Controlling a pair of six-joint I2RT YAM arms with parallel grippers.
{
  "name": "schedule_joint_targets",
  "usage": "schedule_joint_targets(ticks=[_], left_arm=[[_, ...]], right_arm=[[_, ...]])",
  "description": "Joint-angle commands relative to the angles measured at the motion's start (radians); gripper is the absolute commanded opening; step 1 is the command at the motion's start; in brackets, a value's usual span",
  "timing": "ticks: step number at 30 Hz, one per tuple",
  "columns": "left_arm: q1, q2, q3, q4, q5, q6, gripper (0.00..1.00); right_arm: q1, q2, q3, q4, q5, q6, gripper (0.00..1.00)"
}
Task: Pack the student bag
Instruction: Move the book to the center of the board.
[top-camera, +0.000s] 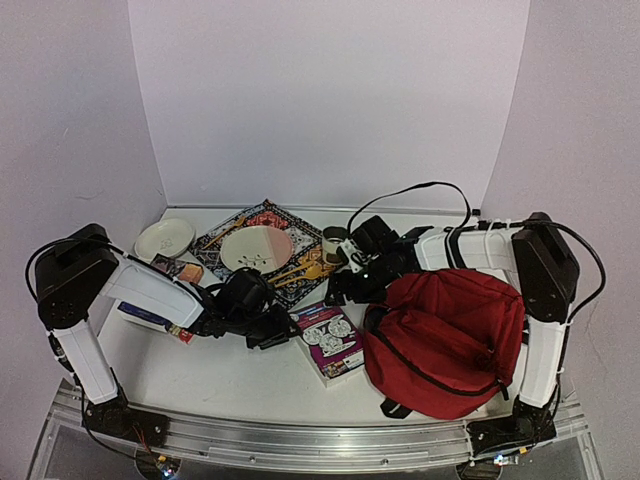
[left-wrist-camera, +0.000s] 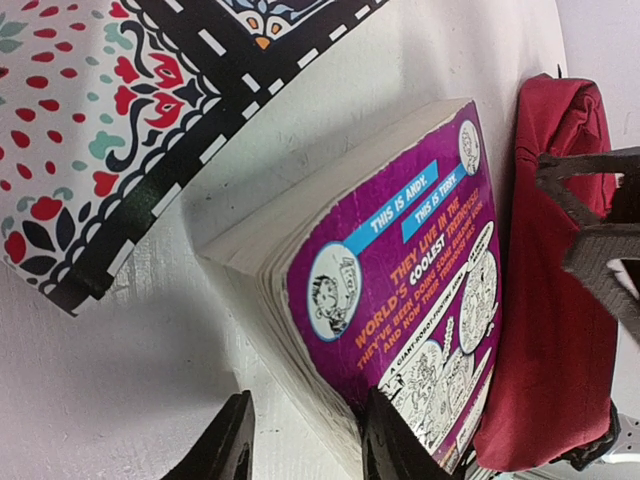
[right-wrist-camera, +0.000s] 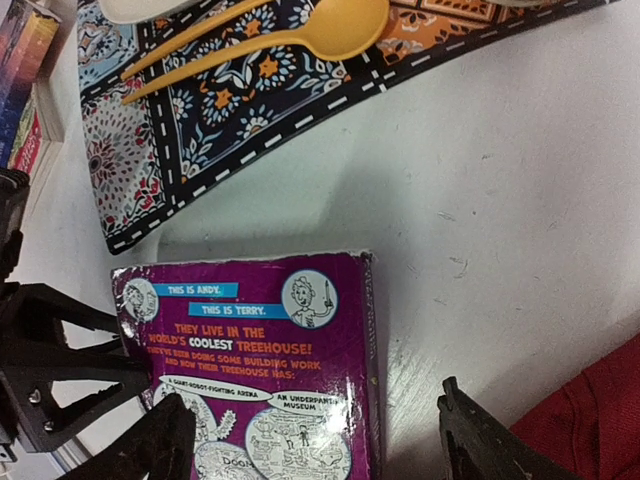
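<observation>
Pale lilac walls close in a white surface (top-camera: 230, 375) crowded with tableware, a patterned mat (top-camera: 290, 218) and a purple book (top-camera: 328, 338). The student bag (top-camera: 450, 335) lies slumped at the front right, just beside the book; I cannot tell whether its zip is undone.

The step in hand looks like taking up the book. The left hand (left-wrist-camera: 312, 400) has its fingers either side of the book's page edge. One finger lies over the cover and the other stands off the pages with a bare gap, so it is released, not yet pinching. The right hand (right-wrist-camera: 315, 395) hovers over the cover, spread wide and grasping nothing.

To do it well, I would bite deep past the corner so the pages do not fan. I would close square across the thickness and lift level before swinging toward the bag.

Every view shows bag, book and both grippers together. The left wrist view alone shows the page block and that gap. The right wrist view alone shows the spine side and the worn cover corner.
</observation>
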Motion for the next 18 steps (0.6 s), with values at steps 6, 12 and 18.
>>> schedule_joint_targets(ticks=[6,12,18], left_arm=[[0.004,-0.006,0.04,-0.005,0.016,0.03,0.28],[0.015,-0.012,0.039,-0.009,0.009,0.051,0.26],[0.047,-0.025,0.039,-0.021,0.022,0.081,0.25]], right_arm=[[0.06,0.052,-0.033,-0.018,-0.02,0.046,0.83],[0.125,0.045,-0.041,0.003,-0.063,0.077,0.79],[0.198,0.012,-0.06,0.057,-0.104,0.14,0.74]])
